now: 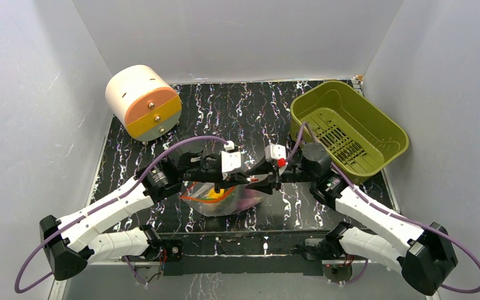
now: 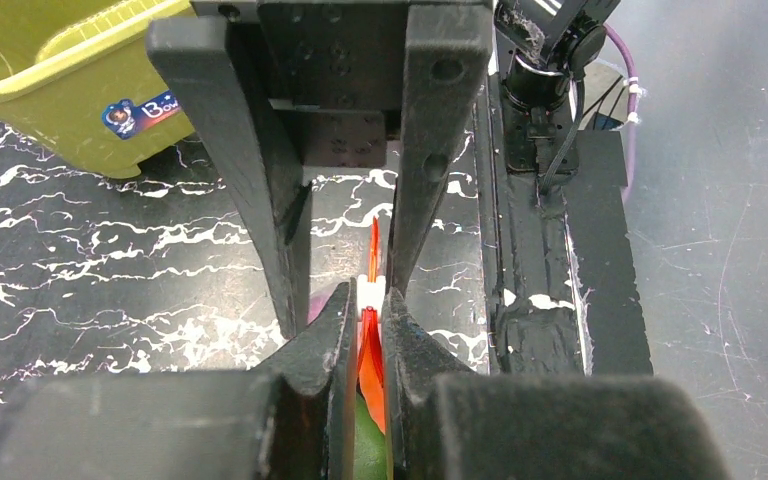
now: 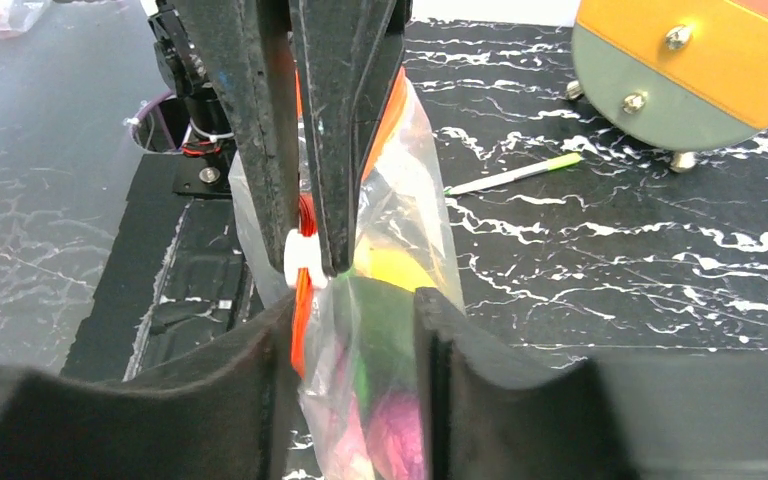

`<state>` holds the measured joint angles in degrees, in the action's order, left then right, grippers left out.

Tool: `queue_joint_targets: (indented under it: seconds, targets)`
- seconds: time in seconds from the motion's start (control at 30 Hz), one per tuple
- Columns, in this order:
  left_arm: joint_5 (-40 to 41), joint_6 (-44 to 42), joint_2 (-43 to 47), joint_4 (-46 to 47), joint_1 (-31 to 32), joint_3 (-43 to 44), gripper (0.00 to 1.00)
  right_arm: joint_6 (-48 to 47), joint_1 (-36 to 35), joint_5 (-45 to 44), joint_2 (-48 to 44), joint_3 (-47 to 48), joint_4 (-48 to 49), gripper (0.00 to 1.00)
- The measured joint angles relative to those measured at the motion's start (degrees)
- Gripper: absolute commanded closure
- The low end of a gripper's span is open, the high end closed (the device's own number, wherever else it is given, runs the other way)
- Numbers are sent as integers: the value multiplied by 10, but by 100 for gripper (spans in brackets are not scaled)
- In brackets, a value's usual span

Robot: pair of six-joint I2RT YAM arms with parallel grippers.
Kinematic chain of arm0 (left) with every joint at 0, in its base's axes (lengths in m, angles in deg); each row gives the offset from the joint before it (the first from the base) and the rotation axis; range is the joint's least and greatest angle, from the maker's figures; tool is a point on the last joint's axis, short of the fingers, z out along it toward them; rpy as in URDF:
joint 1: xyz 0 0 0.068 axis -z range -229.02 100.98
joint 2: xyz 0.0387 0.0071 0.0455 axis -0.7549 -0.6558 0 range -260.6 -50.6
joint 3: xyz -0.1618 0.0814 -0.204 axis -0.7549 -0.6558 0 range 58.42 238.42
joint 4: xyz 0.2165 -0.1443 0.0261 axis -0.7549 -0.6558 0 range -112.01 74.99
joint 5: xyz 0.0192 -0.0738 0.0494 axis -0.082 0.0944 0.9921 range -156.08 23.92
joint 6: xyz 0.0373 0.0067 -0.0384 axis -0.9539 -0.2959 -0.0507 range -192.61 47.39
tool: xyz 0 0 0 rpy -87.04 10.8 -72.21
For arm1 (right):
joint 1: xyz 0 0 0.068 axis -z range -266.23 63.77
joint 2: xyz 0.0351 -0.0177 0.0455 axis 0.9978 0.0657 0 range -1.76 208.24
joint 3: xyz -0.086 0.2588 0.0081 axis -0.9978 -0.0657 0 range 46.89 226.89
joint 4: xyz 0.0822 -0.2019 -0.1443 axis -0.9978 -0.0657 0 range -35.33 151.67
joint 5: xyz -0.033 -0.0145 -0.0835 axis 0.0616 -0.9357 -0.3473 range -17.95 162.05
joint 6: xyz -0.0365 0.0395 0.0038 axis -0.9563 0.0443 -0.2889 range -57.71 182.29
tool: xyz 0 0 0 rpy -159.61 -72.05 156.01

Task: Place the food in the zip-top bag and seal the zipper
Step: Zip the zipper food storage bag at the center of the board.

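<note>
The clear zip-top bag (image 1: 215,201) hangs between my two grippers at the table's near middle. Through its plastic I see the food: a yellow piece (image 3: 395,268), a green piece (image 3: 365,335) and a pink-purple piece (image 3: 400,430). My left gripper (image 2: 367,300) is shut on the orange-red zipper (image 2: 372,350) right at its white slider (image 2: 369,293). Facing it, my right gripper (image 3: 355,300) is open, and the bag's top hangs loosely between its spread fingers (image 3: 450,370). From above, the left gripper (image 1: 247,179) and right gripper (image 1: 269,182) almost touch.
An olive-green slotted basket (image 1: 300,109) stands at the back right. A round cream, orange and yellow drawer unit (image 1: 142,103) sits at the back left. A thin green-and-white stick (image 3: 515,173) lies on the marbled black table near that unit.
</note>
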<state>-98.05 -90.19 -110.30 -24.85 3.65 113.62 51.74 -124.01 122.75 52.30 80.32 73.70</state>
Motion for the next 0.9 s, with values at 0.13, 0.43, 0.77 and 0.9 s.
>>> queue_joint_targets:
  seconds: [0.13, 0.43, 0.77, 0.9]
  targets:
    - [2, -3, 0, -1, 0, -3, 100, -5, -18, -15, 14, 3, 2, 100]
    - [16, -9, 4, 6, -2, -3, 100, -11, -28, -76, -32, -1, -20, 100]
    - [31, -17, 10, -31, 0, 5, 100, 7, -30, -123, -97, -47, 3, 100]
    - [42, -17, 23, -51, 0, 5, 100, 17, -30, -134, -108, -52, 7, 100]
